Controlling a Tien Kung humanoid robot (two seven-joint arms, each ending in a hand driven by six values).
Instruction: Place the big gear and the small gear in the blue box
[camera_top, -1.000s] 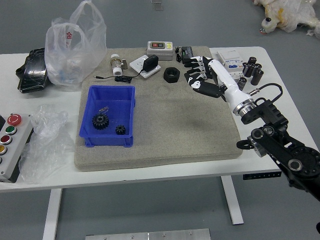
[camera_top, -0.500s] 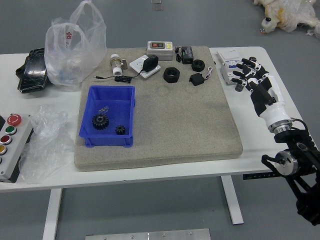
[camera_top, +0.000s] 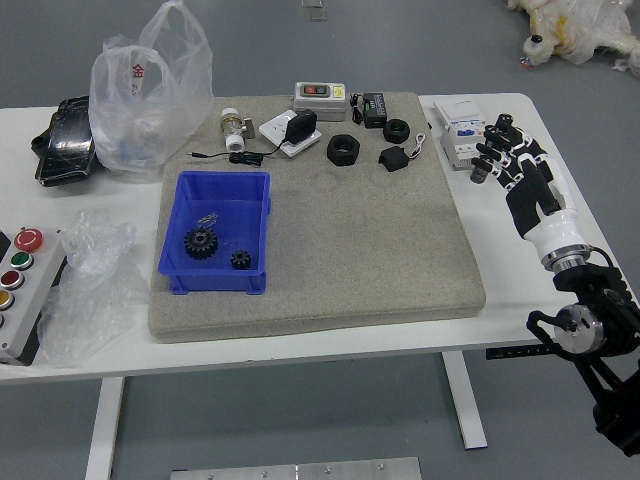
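Observation:
My right hand (camera_top: 512, 158) is over the table's right side, beside the mat, its fingers spread and holding nothing. The blue box (camera_top: 216, 188) stands on the left part of the mat. Inside it lie the big gear (camera_top: 201, 242), black and toothed, and the small black gear (camera_top: 241, 260) to its right, apart from each other. A little metal item lies above the big gear in the box. My left hand is out of view.
Along the grey mat's (camera_top: 360, 250) far edge are a charger with cable, black rings (camera_top: 343, 150), a black block (camera_top: 393, 158) and a grey device. Plastic bags (camera_top: 150, 90) and a button panel (camera_top: 22, 290) occupy the left; a white box (camera_top: 462, 130) stands at the right.
The right hand has withdrawn from above the mat's far right part to the table's right side, uncovering a black ring and a block. Both gears have stayed put.

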